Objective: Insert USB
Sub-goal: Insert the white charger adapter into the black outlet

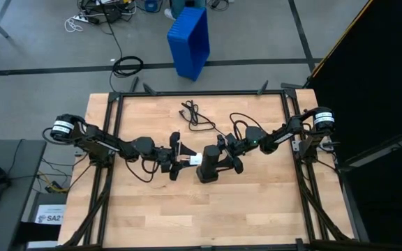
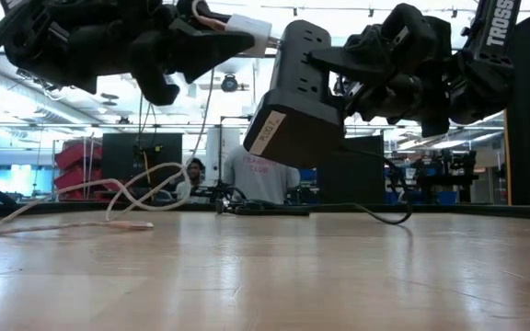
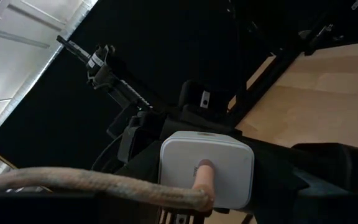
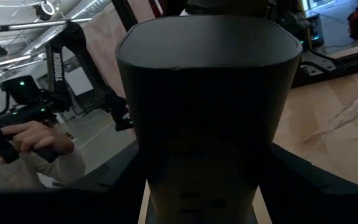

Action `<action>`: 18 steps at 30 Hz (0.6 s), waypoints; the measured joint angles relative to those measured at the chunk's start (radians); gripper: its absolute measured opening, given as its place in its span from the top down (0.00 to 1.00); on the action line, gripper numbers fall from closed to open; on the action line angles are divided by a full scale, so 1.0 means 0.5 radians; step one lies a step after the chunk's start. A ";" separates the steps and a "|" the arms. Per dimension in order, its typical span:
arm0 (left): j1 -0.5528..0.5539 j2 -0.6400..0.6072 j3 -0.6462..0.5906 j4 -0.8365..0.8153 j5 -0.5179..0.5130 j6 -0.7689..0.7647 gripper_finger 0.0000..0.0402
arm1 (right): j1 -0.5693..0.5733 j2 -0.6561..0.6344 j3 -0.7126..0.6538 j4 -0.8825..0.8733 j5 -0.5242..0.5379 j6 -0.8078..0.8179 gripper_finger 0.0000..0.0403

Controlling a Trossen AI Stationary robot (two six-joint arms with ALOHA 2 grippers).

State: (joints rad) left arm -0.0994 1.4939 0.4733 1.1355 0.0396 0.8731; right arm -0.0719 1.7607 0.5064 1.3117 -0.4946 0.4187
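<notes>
**USB plug meets the raised power block**

Judged from the low view, the step in hand is the final push of the plug. To do it well, keep the white rectangular USB charger plug (image 1: 195, 159) square to the socket face of the black boxy power strip (image 1: 209, 166), and press straight along the port's axis while the other arm braces against the push; any twist could jam the connector.

Nearest the low camera, the wooden table (image 2: 265, 276) lies bare beneath the power strip, which hangs tilted above it. Just left of the strip, the left pincer (image 1: 176, 162) is closed around the white plug, its beige braided cable (image 3: 92, 183) trailing back from it. The left arm reaches in high and nearly level. On the strip's right side, the right pincer (image 1: 230, 155) is clamped on the strip's body, that arm stretched in likewise. Beyond the strip, a loose black cable (image 1: 195, 115) lies on the table.
</notes>
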 joint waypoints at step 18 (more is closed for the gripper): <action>0.002 0.003 0.004 -0.121 -0.123 0.176 0.58 | 0.024 0.000 0.000 -0.036 -0.019 0.084 0.45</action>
State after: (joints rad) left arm -0.0982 1.4952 0.4751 1.0748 -0.0219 0.9611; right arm -0.0601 1.7607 0.5064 1.2935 -0.5043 0.4609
